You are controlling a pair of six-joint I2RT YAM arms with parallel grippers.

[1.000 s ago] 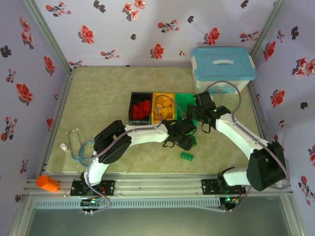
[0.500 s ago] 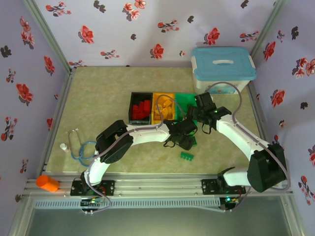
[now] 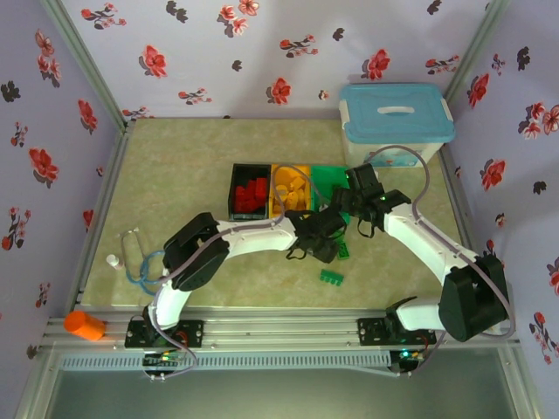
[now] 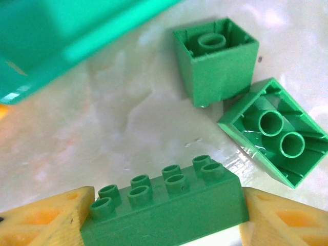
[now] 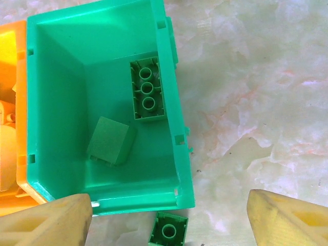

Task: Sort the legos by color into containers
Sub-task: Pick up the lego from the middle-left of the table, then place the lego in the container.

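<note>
My left gripper (image 4: 165, 212) is shut on a green eight-stud lego (image 4: 164, 197), one yellow finger at each end, just above the table. Two more green legos lie upside down beyond it, a square one (image 4: 218, 64) and a longer one (image 4: 274, 136). The green bin's wall (image 4: 56, 41) is at the upper left. My right gripper (image 5: 169, 218) hangs open over the near corner of the green bin (image 5: 171, 107), which holds two green legos (image 5: 148, 89) (image 5: 110, 141). A small green lego (image 5: 169, 230) lies just outside it. Black (image 3: 247, 194), orange (image 3: 291, 190) and green (image 3: 326, 179) bins stand in a row.
One green lego (image 3: 332, 277) lies alone on the table nearer the arms. A large white tub with a blue lid (image 3: 396, 122) stands at the back right. An orange cylinder (image 3: 85, 325) rests on the front rail, and a cable loop (image 3: 144, 262) lies at the left.
My left gripper has shifted slightly up and left towards the bins with the green lego in it. The right arm has barely moved.
</note>
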